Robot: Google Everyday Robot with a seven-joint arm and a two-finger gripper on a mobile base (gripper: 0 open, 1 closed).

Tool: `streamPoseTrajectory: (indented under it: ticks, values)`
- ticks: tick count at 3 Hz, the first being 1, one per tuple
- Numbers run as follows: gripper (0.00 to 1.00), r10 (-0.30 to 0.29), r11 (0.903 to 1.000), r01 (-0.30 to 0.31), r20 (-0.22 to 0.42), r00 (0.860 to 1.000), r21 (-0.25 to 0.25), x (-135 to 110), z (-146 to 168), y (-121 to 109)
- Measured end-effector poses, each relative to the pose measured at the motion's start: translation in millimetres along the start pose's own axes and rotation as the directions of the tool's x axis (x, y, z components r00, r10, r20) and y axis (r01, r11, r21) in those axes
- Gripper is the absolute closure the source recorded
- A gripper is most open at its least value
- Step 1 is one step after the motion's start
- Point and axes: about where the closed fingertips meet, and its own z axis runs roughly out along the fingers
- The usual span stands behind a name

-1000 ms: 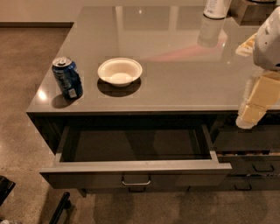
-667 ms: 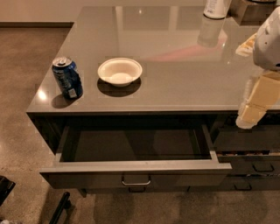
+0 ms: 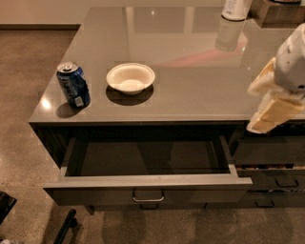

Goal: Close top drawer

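Observation:
The top drawer (image 3: 95,194) is a wide dark grey drawer under the grey counter. It stands pulled out towards me, and its dark inside looks empty. Its paler rim (image 3: 147,180) runs along the front, and a small metal loop handle (image 3: 148,197) sits at the centre of the front panel. My gripper (image 3: 265,106), cream-coloured on a white arm, hangs at the right edge of the view. It is over the counter's front right edge, above and to the right of the drawer's right corner, and is not touching the drawer.
A blue soda can (image 3: 74,85) and a white bowl (image 3: 130,77) stand on the countertop (image 3: 190,86) at the left. A white bottle (image 3: 234,8) stands at the back right. Narrower drawers (image 3: 276,178) sit to the right. Black robot parts (image 3: 64,228) are on the floor at bottom left.

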Motion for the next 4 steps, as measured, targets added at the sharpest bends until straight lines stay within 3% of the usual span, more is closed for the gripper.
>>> streamPoseTrajectory:
  ticks: [1,2,3,4]
  values:
    - [0.65,0.029,0.9991,-0.028,0.029,0.999,-0.033,4.4,28.4,35.9]
    - [0.88,0.059,0.9941,-0.054,0.048,0.997,-0.094,15.4,79.0,77.6]
    - [1.00,0.084,0.9834,-0.071,0.070,0.994,-0.167,25.3,146.5,118.1]
    - [1.00,0.094,0.9762,-0.084,0.045,0.995,-0.200,37.2,168.4,139.0]
